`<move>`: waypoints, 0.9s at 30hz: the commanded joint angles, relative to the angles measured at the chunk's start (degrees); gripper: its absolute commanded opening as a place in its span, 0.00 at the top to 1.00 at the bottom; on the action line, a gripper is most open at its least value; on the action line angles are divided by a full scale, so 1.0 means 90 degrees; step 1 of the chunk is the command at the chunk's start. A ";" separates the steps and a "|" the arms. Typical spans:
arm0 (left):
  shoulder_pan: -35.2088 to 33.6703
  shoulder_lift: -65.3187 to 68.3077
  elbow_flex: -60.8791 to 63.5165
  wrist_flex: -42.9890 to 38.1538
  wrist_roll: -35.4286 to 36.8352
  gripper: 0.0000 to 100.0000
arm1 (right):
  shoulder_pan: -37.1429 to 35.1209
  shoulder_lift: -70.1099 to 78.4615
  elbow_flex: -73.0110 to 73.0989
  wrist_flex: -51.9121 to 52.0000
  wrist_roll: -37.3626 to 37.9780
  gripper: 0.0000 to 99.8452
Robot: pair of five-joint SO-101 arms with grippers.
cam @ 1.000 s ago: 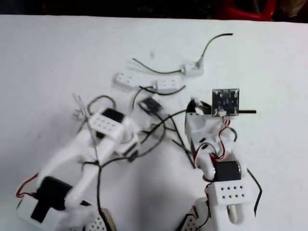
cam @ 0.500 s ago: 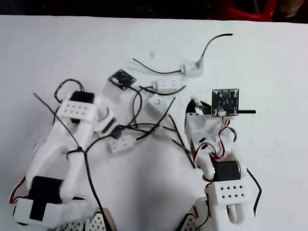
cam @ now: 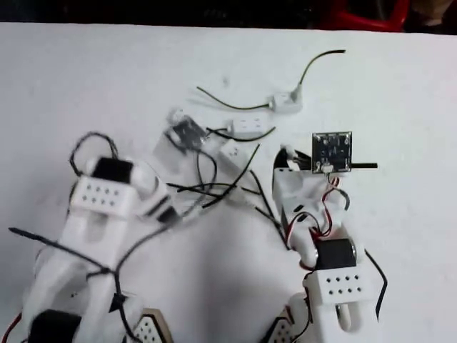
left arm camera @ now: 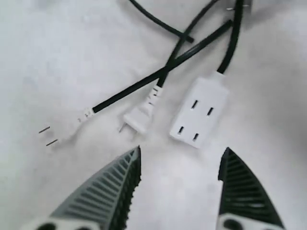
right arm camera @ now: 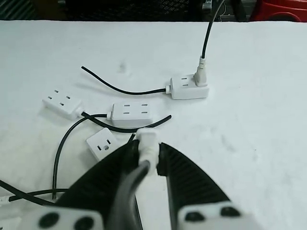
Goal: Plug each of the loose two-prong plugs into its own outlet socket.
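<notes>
Gripping white plug (right arm camera: 147, 140), right end effector (right arm camera: 147, 151); left end effector (left arm camera: 181, 153) spread wide above outlet block (left arm camera: 199, 112), loose plug (left arm camera: 138, 120).

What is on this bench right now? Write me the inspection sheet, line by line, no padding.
Surface: white table.
Job's things: far outlet has a seated plug in it; middle outlet, side outlet and near outlet are unfilled. A loose plug and a second loose plug lie beside the two-socket outlet in the left wrist view.
Clutter: nothing seen.
Grippers: left gripper, jaws open, holding nothing; right gripper, jaws shut on a held plug.
Cables: black cords cross one another between the arms.
Surroundings: dark background, red object beyond the table's far edge.
</notes>
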 commanded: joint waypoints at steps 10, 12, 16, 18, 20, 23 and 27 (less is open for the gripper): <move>0.0640 0.0845 0.1133 -0.2032 -0.0166 0.70 | -0.0034 -0.0122 -0.0352 0.0034 0.0078 0.98; 0.0747 0.1138 0.1084 -0.2159 -0.0166 0.72 | -0.0034 -0.0122 -0.0352 0.0034 0.0078 0.98; 0.0835 0.1451 0.0713 -0.2012 -0.0127 0.76 | -0.0034 -0.0122 -0.0352 0.0034 0.0078 0.98; 0.0982 0.1617 0.0645 -0.2002 0.0176 0.77 | -0.0034 -0.0122 -0.0352 0.0034 0.0078 0.98; 0.1128 0.1724 0.0527 -0.1905 0.0527 0.79 | -0.0034 -0.0122 -0.0352 0.0034 0.0186 0.98; 0.1382 0.1792 0.0332 -0.1631 0.1299 0.80 | -0.0034 -0.0122 -0.0352 0.0034 0.0254 0.98; 0.1685 0.1685 0.0049 -0.1407 0.2256 0.82 | -0.0034 -0.0122 -0.0352 0.0034 0.0254 0.98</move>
